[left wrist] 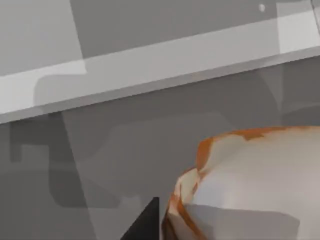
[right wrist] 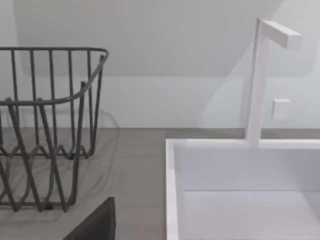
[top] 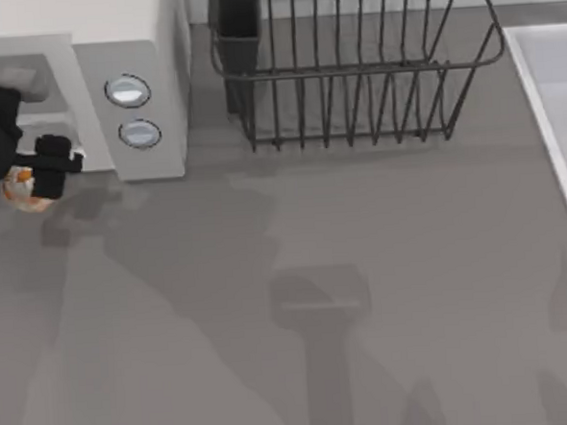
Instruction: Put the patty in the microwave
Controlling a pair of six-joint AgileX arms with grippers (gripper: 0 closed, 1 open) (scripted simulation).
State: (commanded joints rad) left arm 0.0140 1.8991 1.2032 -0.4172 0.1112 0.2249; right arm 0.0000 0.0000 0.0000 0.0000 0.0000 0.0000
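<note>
Patty (top: 27, 188) sits at the far left of the top view, just in front of the microwave (top: 143, 48) opening, partly under my left gripper (top: 48, 167). Left gripper is clenched on the patty; black fingers (top: 56, 147) sit across its top, and the arm comes in from the left edge. In the left wrist view the patty (left wrist: 250, 185) is big and close, cream-white with orange-tan edges, and a dark finger tip (left wrist: 145, 225) shows just beside it. It's round, so no long axis to call; whether its flat face is level I can't tell.

Surface: plain grey table (top: 298, 298), with soft arm shadows across the middle. Microwave is white, top left, with 2 round silvery-blue buttons (top: 128, 90) on its front panel; its grey cavity is just beside the gripper. Black wire rack (top: 351, 64) stands right of the microwave at the back, with a dark cup (top: 238, 23) at its left end. White sink (right wrist: 240, 190) is at the table's right edge, with a white faucet (right wrist: 260, 80) behind it and a pale wall beyond. Right wrist view faces the rack (right wrist: 45, 125) and sink; can't tell my right gripper's state.
</note>
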